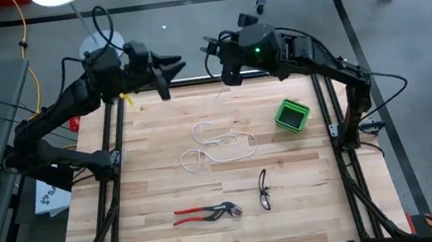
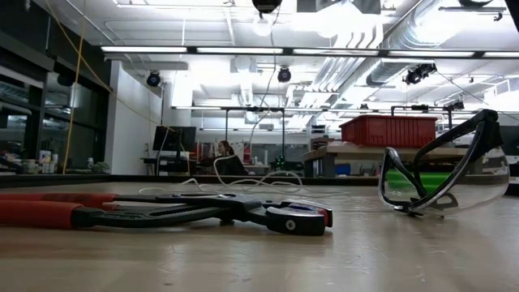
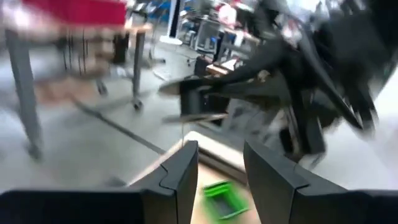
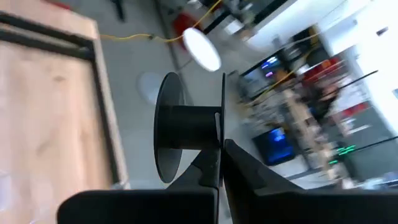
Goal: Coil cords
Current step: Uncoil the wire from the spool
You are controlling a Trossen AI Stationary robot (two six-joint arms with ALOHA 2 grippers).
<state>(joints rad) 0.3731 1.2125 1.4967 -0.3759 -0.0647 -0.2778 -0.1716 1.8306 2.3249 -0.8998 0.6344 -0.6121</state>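
Note:
The white cord (image 1: 218, 147) lies in loose loops on the middle of the wooden table; it also shows in the low view (image 2: 235, 185). One strand rises from it toward the far edge. My right gripper (image 1: 209, 49) is above the table's far edge, shut on the black spool (image 4: 186, 127). My left gripper (image 1: 173, 62) is just to the left of it, also above the far edge. It is open and empty, its fingers (image 3: 186, 177) pointing toward the right gripper. My right gripper pinches one thin round flange of the spool (image 4: 222, 144) at its rim between its two fingers. The spool's core and its other flange (image 4: 166, 124) stick out to one side of the fingers. The spool is lifted clear of the table.
A green box (image 1: 291, 115) stands at the table's right. Red-handled pliers (image 1: 207, 214) and clear safety glasses (image 1: 264, 190) lie near the front edge. A black frame (image 1: 194, 82) runs around the table. A yellow cable (image 1: 22, 29) lies on the floor beyond the far left.

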